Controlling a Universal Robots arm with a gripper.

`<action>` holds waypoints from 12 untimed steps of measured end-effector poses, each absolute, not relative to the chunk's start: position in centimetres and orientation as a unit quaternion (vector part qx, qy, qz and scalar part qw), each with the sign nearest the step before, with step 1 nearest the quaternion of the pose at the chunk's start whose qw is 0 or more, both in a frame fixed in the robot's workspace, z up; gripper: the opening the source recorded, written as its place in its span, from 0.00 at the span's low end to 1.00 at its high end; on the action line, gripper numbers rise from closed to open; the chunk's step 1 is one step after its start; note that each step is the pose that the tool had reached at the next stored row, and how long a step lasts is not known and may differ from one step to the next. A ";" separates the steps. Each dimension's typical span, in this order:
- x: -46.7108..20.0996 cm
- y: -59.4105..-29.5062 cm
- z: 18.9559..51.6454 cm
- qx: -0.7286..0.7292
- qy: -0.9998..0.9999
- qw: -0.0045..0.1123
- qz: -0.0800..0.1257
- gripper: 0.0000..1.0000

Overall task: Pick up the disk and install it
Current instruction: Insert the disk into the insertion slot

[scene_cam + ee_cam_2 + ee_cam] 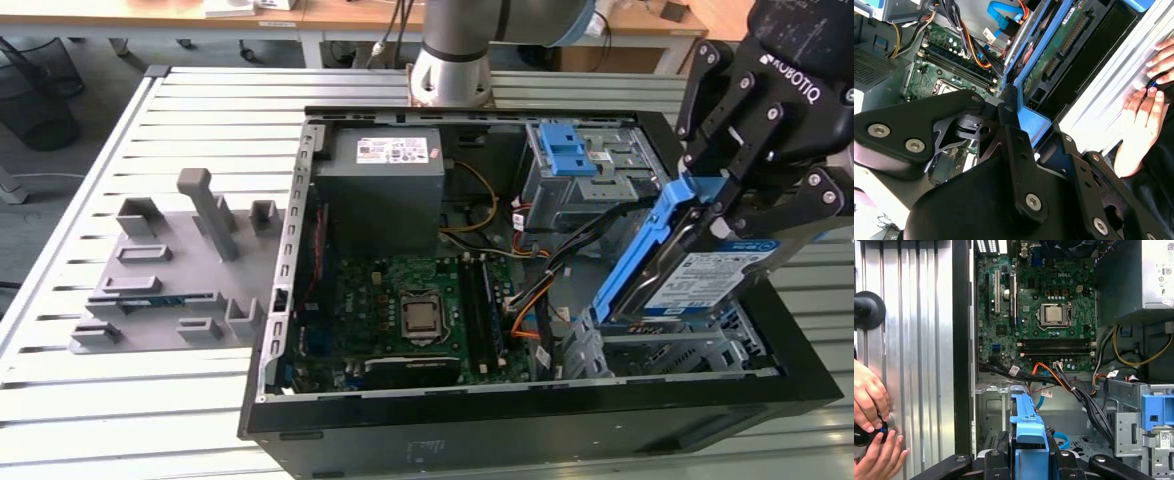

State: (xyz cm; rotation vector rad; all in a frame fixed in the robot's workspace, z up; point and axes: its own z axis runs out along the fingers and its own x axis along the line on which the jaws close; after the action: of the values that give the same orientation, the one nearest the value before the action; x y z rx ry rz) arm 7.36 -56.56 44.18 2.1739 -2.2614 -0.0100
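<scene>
1. The tool (727,195) is clamping the disk (707,280) by its blue frame, with the fingers pressing from both sides.
2. The disk is hanging tilted with its label showing. Its lower end is reaching down by the metal drive cage (694,355) on the exterior view's right of the case.
3. The open computer case (534,425) is lying on the slatted tabletop (134,420), exposing a green board (400,300) and a grey power box (396,185).
4. A grey plastic fixture (174,280) is sitting on the tabletop, just beside the case on the exterior view's left.
</scene>
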 end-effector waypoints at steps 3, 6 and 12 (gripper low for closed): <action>7.4 -56.6 44.1 0.694 -0.720 0.002 -0.003 0.36; 7.4 -56.7 44.0 0.694 -0.720 0.002 -0.003 0.36; 7.4 -56.8 44.0 0.695 -0.719 0.002 -0.003 0.36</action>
State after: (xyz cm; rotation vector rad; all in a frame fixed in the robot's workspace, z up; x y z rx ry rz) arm 7.42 -56.82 43.99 2.1785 -2.2568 -0.0098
